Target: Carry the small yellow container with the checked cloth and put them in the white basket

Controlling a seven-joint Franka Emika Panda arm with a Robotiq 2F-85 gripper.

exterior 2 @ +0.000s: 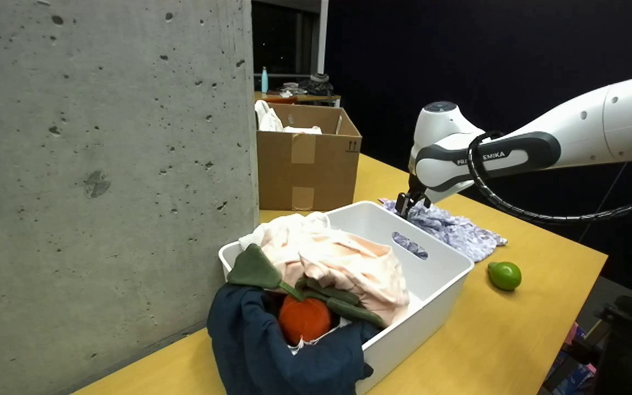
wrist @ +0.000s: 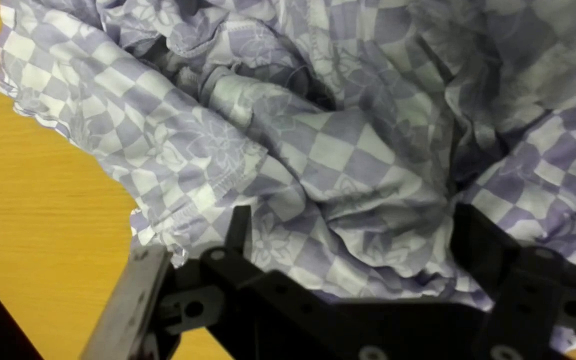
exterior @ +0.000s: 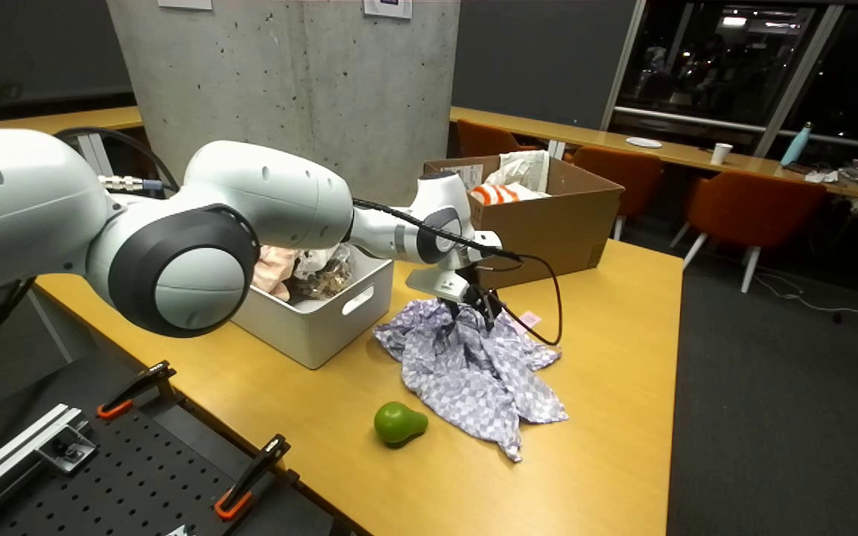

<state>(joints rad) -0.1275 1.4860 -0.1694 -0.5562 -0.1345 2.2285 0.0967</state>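
The end effector (wrist: pixel 350 219), spread wide, points down at the crumpled checked cloth (exterior: pixel 466 376)

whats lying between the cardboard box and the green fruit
The checked cloth lies rumpled between the cardboard box and the green fruit, with the end effector down at it; this shows in an exterior view.

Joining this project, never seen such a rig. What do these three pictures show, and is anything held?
A white robot arm with a black pincer reaches over a table. Two pictures come from cameras standing outside the robot; the close-up comes from one on its wrist. On the table: a crumpled checked cloth, a green pear-shaped thing, a part-filled white basket and a cardboard box. The pincer's jaws stand apart with cloth showing between them, so nothing looks firmly held.
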